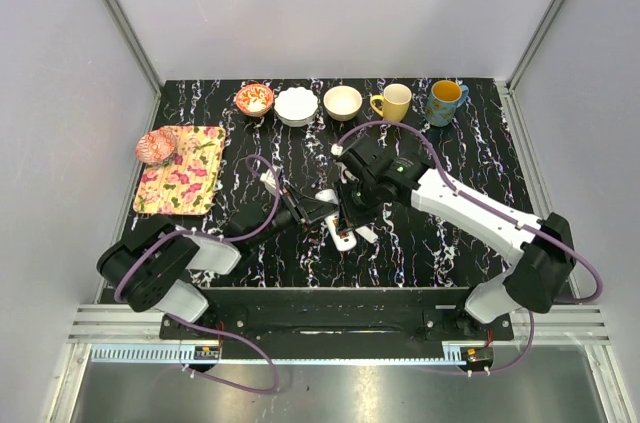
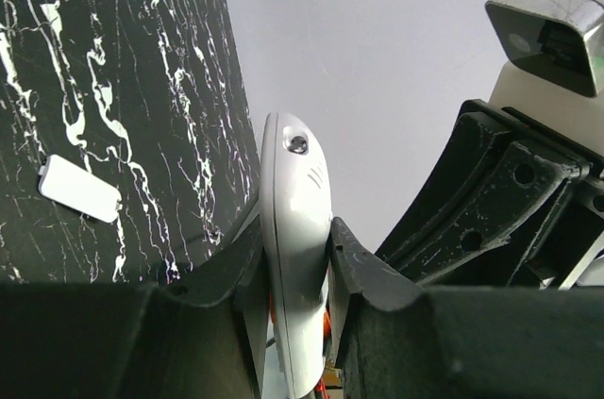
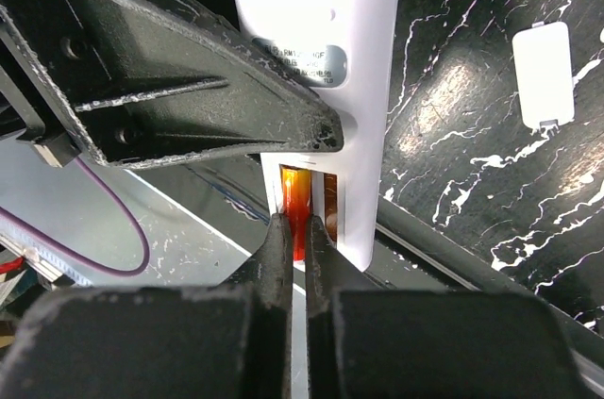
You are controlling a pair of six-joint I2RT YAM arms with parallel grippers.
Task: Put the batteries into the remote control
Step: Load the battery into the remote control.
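Note:
My left gripper (image 1: 322, 211) is shut on the white remote control (image 2: 294, 257), clamping its sides and holding it above the table. In the right wrist view the remote (image 3: 321, 31) shows its open battery slot. A reddish-orange battery (image 3: 295, 201) lies in the left bay and a darker battery (image 3: 331, 199) in the right bay. My right gripper (image 3: 294, 243) is shut to a thin gap, with its tips over the lower end of the orange battery. The remote's lower end shows in the top view (image 1: 344, 237).
A small white tab (image 3: 543, 74) lies on the black marble table, and shows in the left wrist view (image 2: 79, 189). Along the back stand a patterned bowl (image 1: 254, 98), two white bowls (image 1: 296, 105), a yellow mug (image 1: 393, 102) and a blue mug (image 1: 445, 101). A floral tray (image 1: 183, 170) sits left.

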